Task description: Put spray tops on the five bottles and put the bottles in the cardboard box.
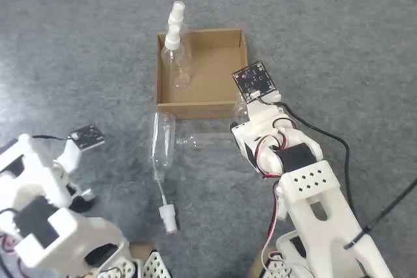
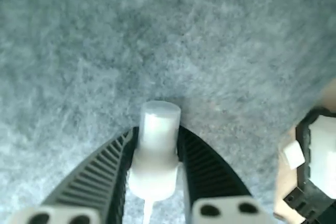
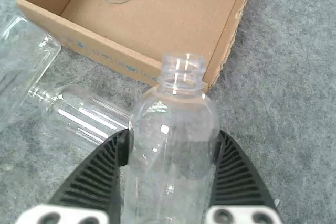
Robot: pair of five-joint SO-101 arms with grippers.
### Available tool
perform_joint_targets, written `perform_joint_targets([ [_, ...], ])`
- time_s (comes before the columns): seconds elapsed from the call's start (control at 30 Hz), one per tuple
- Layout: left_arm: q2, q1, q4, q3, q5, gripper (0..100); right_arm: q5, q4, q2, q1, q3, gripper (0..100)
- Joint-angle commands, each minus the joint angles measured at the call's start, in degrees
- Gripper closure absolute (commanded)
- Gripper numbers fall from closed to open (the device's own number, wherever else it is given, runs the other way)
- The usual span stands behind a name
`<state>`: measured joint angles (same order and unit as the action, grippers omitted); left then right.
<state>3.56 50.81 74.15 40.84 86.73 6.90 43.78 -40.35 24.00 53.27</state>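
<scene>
Right hand [image 3: 173, 140] is clamped on a clear bottle [image 3: 176, 108], its ribbed jaws pressed against either side of the body. The right wrist view makes plain that the bottle's threaded neck is open and carries no spray top. Just beyond that neck is a corner of the cardboard box [image 3: 105, 53].

Left hand [image 2: 156, 129] is closed narrow on a white spray top [image 2: 155, 153], gripped at its collar, with grey bench close behind it. The left wrist view gives this grip clearly. From above, the arm's own body covers the hand.

Two more uncapped bottles lie on their sides on the bench [image 1: 339, 63], just in front of the box. The first lying bottle [image 1: 202, 140] is beside the right hand and the second lying bottle [image 1: 163, 142] is at an angle next to it. A loose spray top [image 1: 169, 218] lies nearer the arms, its thin tube pointing toward the second lying bottle's mouth.

Inside the box, the high view shows an upright capped bottle [image 1: 179, 69] in the far corner, white spray heads rising above the wall. I cannot tell whether one bottle or two stand there.
</scene>
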Motion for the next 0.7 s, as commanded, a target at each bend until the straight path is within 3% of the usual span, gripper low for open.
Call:
perform_joint_targets([
  [0.0,-2.6,0.2,-2.0,-0.8,-1.8,97,1.3,-1.3,-2.2,-0.3,-0.9,92.7],
  [0.33,-2.5,0.6,17.2,-15.4,-1.8,97,1.3,-1.3,-2.2,-0.2,-0.9,92.7],
  [0.67,-2.5,0.7,24.3,-21.0,-1.8,97,1.3,-1.4,-2.2,-0.4,-0.9,92.8],
])
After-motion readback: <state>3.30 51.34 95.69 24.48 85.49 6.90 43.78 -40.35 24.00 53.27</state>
